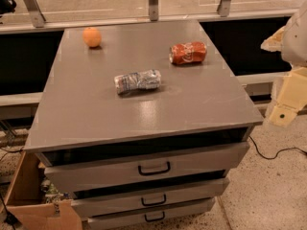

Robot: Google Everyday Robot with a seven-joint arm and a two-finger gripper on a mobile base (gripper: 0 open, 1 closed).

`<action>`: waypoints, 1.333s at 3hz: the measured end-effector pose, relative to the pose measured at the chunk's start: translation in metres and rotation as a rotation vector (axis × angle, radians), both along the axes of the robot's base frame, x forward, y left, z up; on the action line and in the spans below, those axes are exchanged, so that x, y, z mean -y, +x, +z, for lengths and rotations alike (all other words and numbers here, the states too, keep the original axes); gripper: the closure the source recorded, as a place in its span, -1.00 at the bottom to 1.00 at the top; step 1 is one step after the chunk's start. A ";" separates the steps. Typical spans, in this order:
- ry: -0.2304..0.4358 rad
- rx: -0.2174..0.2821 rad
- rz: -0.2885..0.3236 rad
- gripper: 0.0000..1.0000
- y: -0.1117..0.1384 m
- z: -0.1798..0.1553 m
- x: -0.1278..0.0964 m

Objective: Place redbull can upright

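The redbull can (137, 82) is a slim silver and blue can, slightly dented. It lies on its side near the middle of the grey cabinet top (96, 114), with its long axis running left to right. Nothing touches it. My gripper shows in the camera view. Cream and white parts of my arm (289, 97) show at the right edge, beyond the cabinet's right side and well away from the can.
A red-orange soda can (188, 53) lies on its side at the back right of the top. An orange (91, 37) sits at the back left. Three drawers (153, 169) stand slightly open below the front edge. A rail runs behind, and a cardboard box (43, 214) stands at the lower left.
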State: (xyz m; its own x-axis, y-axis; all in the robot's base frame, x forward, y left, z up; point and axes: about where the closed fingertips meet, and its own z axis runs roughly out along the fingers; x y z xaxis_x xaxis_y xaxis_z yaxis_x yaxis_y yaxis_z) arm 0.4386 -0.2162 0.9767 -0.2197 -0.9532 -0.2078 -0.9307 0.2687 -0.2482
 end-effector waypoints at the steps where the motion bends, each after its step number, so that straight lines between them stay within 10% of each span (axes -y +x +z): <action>1: 0.000 0.000 0.000 -1.00 0.000 0.000 0.000; 4: 0.191 -0.003 0.135 -1.00 0.151 -0.041 -0.101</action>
